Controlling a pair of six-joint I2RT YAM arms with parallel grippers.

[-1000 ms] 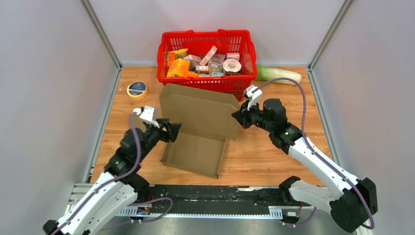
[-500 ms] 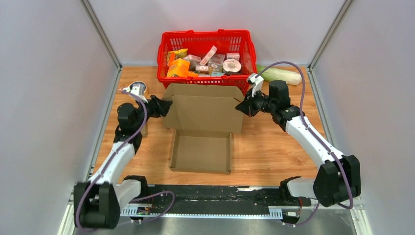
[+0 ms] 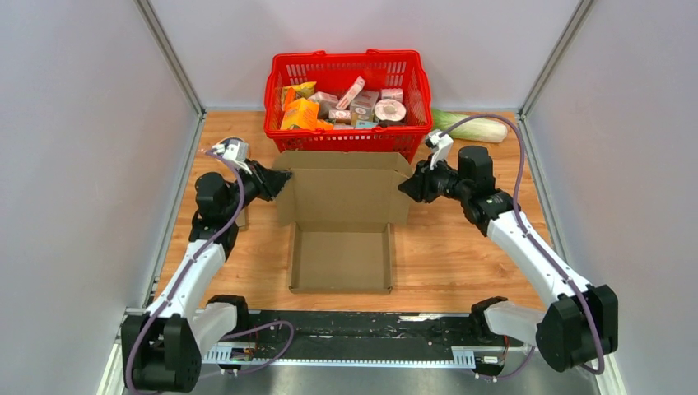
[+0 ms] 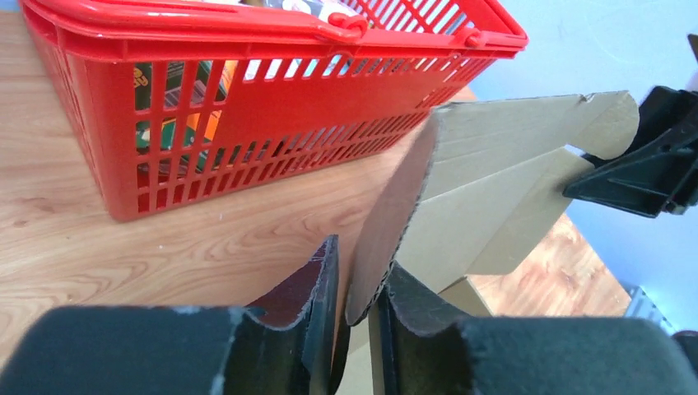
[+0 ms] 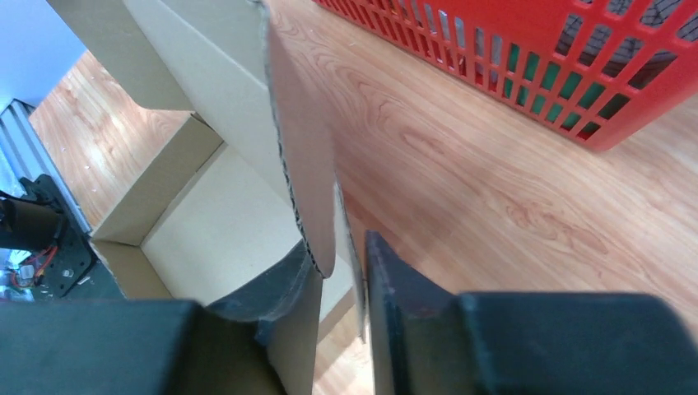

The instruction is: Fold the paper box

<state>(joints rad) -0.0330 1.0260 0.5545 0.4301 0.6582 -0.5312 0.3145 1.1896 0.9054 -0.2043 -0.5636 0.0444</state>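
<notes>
Swung round since a second ago, the box [image 3: 342, 247] now sits square to the arms rather than skewed, and it has shifted slightly right. Its tray [image 3: 340, 262] lies mid-table [image 3: 444, 255] with the open side up and its front wall toward the arm bases. The lid [image 3: 344, 196] rises from the tray's far edge, roughly upright, inner face toward the arms. The lid's long axis runs left to right, and its top edge is close in front of the red basket [image 3: 284, 140]. From tray front to lid, the box runs near to far.

The left gripper [image 3: 280, 179] has gone from the tray's left corner out to the lid's left flap [image 4: 387, 239], and that arm now reaches far and left. In the left wrist view the flap's edge stands between the narrowed jaws, against one finger and a sliver off the other. I cannot tell whether they pinch it.

The right gripper [image 3: 406, 188] has moved a little right and back with the lid and sits at the right flap [image 5: 300, 164]. In its wrist view the flap lies against one finger, with wood showing between it and the other, so those jaws are parted and not clamping.

A green vegetable [image 3: 473, 126] lies right of the basket.
</notes>
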